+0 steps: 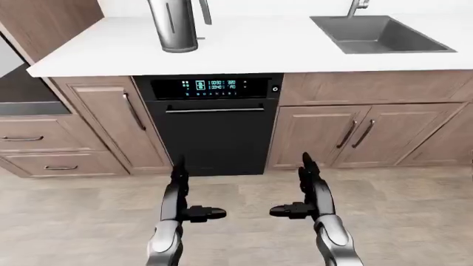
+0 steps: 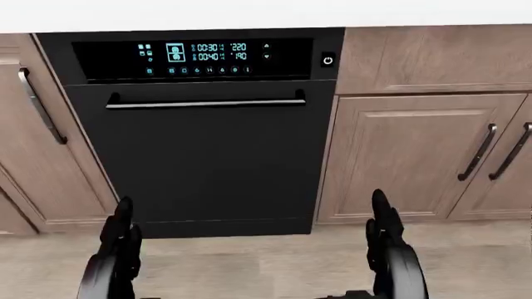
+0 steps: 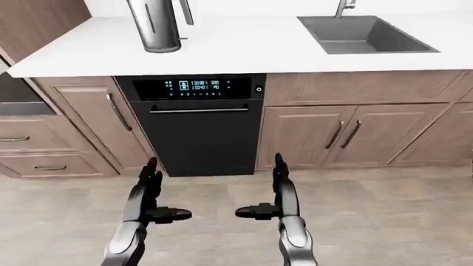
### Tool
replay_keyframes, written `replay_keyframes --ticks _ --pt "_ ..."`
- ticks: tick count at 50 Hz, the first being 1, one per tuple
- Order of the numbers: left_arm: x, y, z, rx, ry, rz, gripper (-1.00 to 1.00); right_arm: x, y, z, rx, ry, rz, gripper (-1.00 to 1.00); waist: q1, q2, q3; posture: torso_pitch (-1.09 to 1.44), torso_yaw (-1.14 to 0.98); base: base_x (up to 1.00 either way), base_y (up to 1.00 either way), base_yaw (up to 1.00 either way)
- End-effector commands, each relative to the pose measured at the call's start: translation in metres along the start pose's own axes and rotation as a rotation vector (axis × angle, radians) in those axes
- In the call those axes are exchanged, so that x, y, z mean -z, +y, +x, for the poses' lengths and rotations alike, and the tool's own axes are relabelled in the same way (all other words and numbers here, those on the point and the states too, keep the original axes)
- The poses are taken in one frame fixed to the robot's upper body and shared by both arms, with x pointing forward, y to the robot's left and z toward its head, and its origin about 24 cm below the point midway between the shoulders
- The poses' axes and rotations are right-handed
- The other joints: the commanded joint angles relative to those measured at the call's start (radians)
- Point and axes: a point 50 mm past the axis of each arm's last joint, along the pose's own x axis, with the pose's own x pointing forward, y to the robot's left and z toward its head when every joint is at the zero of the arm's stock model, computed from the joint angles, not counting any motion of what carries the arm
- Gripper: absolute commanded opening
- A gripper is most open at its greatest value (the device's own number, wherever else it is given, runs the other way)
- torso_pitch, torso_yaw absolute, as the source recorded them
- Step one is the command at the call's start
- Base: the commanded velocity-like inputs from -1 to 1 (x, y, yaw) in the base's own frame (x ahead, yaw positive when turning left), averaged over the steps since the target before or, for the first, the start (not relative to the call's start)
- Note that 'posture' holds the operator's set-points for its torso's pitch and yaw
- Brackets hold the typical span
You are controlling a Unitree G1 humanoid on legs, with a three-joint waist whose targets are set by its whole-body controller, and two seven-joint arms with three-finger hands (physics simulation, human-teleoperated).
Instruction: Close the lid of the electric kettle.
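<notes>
We see the electric kettle [image 1: 174, 25] at 12 o'clock of the left-eye view, slightly left of centre, standing upright on the white surface [image 1: 251, 47]. Only its steel body and part of the handle show; the top is cropped by the frame edge, so we cannot tell the lid's position.

The sink [image 1: 377, 34] is set into the same surface at 2 o'clock, well apart from the kettle, with the base of a faucet [image 1: 357, 8] above it.

Below the surface, at centre, sits a black dishwasher [image 1: 214, 124] with a lit cyan display [image 2: 193, 55] and a horizontal bar handle [image 2: 206, 103]. Wooden cabinet doors [image 1: 347, 136] are at 3 o'clock of it, and a narrow cabinet door [image 1: 111, 124] and drawers [image 1: 44, 147] at 9 o'clock.

Both of our hands hang low over the tiled floor [image 1: 414, 205], at 6 o'clock of the eye views, well apart from the kettle and the surface.

- left hand [image 1: 186, 197]: at 7 o'clock, fingers straight and pointing up toward the dishwasher, thumb out sideways toward the other hand. Spread wide, holding nothing.
- right hand [image 1: 304, 194]: at 5 o'clock, mirrored pose, fingers extended, thumb pointing inward. Also spread, holding nothing.

The 2 hands are apart from each other, thumbs facing across the gap.
</notes>
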Motion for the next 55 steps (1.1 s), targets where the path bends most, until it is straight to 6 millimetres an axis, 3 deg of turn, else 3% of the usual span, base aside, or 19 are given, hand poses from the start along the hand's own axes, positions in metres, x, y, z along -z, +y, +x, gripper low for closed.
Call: replay_keyframes --ticks 1,3,4,5,7,8,26,37,47,55 --pt "-0.032 0.000 0.005 0.011 -0.171 0.003 1.00 -0.034 0.002 0.004 0.002 -0.164 -0.021 1.00 -0.002 -0.008 -0.001 0.00 0.00 0.00 0.00 0.00" --pt "-0.028 0.000 0.007 0.010 -0.168 0.002 1.00 -0.033 0.002 0.005 0.002 -0.165 -0.025 1.00 0.008 -0.001 -0.061 0.00 0.00 0.00 0.00 0.00" --pt "-0.027 0.000 0.007 0.011 -0.166 0.004 1.00 -0.034 0.002 0.004 0.004 -0.166 -0.025 1.00 0.008 -0.002 -0.052 0.00 0.00 0.00 0.00 0.00" --pt "-0.027 0.000 0.007 0.012 -0.165 0.003 1.00 -0.035 0.002 0.004 0.005 -0.165 -0.025 1.00 0.008 -0.006 -0.017 0.00 0.00 0.00 0.00 0.00" --pt "-0.027 0.000 0.006 0.013 -0.163 0.005 1.00 -0.034 0.001 0.004 0.006 -0.161 -0.021 1.00 0.008 -0.007 -0.070 0.00 0.00 0.00 0.00 0.00" --pt "-0.027 0.000 0.006 0.012 -0.163 0.004 1.00 -0.034 0.001 0.004 0.005 -0.160 -0.020 1.00 0.008 -0.007 -0.075 0.00 0.00 0.00 0.00 0.00" --pt "-0.027 0.001 0.004 0.011 -0.156 0.001 1.00 -0.032 0.001 0.003 0.002 -0.159 -0.036 1.00 0.007 -0.003 -0.091 0.00 0.00 0.00 0.00 0.00" --pt "-0.034 0.003 0.002 0.005 -0.163 0.000 1.00 -0.033 -0.001 0.004 0.007 -0.161 -0.034 1.00 0.006 -0.002 -0.083 0.00 0.00 0.00 0.00 0.00" --pt "-0.038 0.011 0.005 -0.015 -0.174 -0.009 1.00 -0.048 -0.011 0.002 0.029 -0.186 -0.026 1.00 0.007 -0.003 -0.078 0.00 0.00 0.00 0.00 0.00" --pt "-0.062 0.021 0.002 -0.042 -0.211 -0.034 1.00 -0.090 -0.020 -0.009 0.053 -0.259 -0.033 1.00 0.009 -0.005 -0.078 0.00 0.00 0.00 0.00 0.00"
